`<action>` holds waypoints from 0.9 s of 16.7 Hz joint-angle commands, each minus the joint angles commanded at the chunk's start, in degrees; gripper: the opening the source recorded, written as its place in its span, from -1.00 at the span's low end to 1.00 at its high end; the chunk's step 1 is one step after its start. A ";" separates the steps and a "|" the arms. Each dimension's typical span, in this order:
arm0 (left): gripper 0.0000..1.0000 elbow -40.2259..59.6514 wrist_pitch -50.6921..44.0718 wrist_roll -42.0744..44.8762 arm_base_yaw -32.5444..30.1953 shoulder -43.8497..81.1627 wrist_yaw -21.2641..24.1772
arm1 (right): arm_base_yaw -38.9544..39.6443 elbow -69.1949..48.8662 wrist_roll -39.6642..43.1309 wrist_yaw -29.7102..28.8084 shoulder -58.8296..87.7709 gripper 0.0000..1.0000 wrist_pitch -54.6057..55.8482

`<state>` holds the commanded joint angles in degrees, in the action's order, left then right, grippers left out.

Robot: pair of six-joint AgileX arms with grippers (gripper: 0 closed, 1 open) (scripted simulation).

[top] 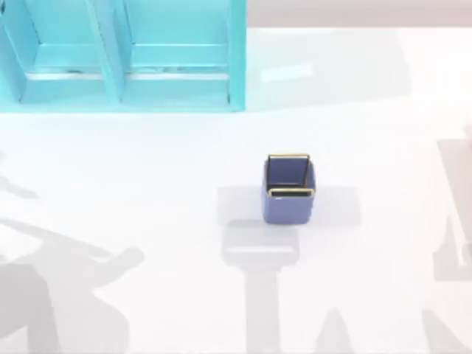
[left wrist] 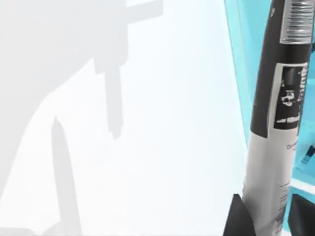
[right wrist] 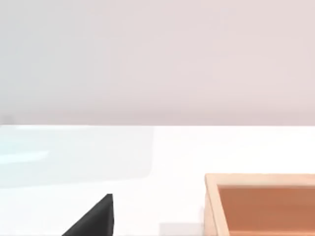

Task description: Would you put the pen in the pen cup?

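Left end effector (left wrist: pixel 266 219): closed on the pen (left wrist: pixel 275 113).
Right end effector: grip unreadable.
Pen cup (top: pixel 288 189): table centre, upright.
Risk: tilted pen clips the rim, tips cup.

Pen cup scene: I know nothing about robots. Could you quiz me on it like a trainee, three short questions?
1. True or false: the pen already stands in the cup.
2. What holds the pen? A. the left gripper B. nothing
3. Fill in: the turquoise shelf stands at the top view's ___ side.

Key: 1 false; 2 A; 3 left.
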<state>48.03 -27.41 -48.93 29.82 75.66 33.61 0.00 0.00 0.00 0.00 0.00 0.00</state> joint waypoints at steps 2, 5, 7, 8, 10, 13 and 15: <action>-1.00 -1.24 -5.32 1.97 2.04 -4.83 0.81 | 0.00 0.00 0.00 0.00 0.00 1.00 0.00; -1.00 -3.33 -8.86 3.71 3.65 -7.57 2.27 | 0.00 0.00 0.00 0.00 0.00 1.00 0.00; -1.00 -3.39 -8.91 3.73 3.69 -7.59 2.31 | 0.00 0.00 0.00 0.00 0.00 1.00 0.00; -1.00 -3.39 -8.91 3.73 3.69 -7.59 2.31 | 0.00 0.00 0.00 0.00 0.00 1.00 0.00; -1.00 -3.20 -8.84 3.80 3.42 -7.34 2.13 | 0.00 0.00 0.00 0.00 0.00 1.00 0.00; -1.00 -2.73 -9.26 3.66 0.35 -4.66 -1.35 | 0.00 0.00 0.00 0.00 0.00 1.00 0.00; -1.00 -1.71 -9.56 3.60 -4.23 -1.04 -6.64 | 0.00 0.00 0.00 0.00 0.00 1.00 0.00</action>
<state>46.32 -36.97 -45.33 25.59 74.62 26.97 0.00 0.00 0.00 0.00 0.00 0.00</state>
